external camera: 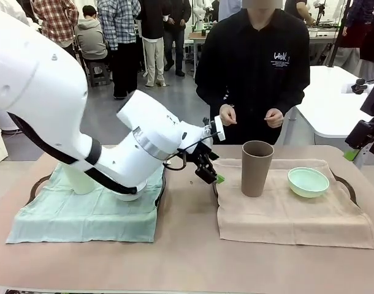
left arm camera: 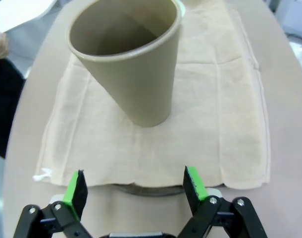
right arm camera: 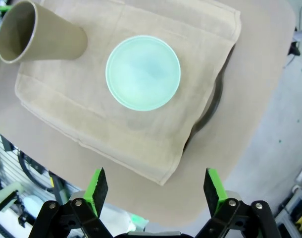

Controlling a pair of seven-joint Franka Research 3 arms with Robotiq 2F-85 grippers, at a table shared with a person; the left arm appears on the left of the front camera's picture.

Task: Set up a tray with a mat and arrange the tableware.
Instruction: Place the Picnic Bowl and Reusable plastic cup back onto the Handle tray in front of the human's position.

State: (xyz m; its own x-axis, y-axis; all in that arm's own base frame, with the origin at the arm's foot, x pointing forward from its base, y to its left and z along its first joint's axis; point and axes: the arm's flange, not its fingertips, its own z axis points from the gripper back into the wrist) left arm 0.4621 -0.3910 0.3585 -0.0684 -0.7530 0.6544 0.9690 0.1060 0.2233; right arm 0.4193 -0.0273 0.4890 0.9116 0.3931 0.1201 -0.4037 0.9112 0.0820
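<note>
Both grippers open — nothing held.
I see the tan-brown cup (external camera: pixel 257 168) upright beside the mint green bowl (external camera: pixel 308 182) on the beige mat (external camera: pixel 285 214); left gripper (left arm camera: pixel 135 187) and right gripper (right arm camera: pixel 154 187) empty.

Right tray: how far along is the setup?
Done: the beige mat covers the right tray, with the brown cup and mint bowl standing on it. In hand: nothing; the left gripper and right gripper are both open. Left: I can't see any tableware off the mats.

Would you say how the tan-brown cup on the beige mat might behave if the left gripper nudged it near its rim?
The tan-brown cup is tall with a narrower base, so it would probably tip. Standing on the soft beige mat, it may drag rather than slide. It looks light.
</note>
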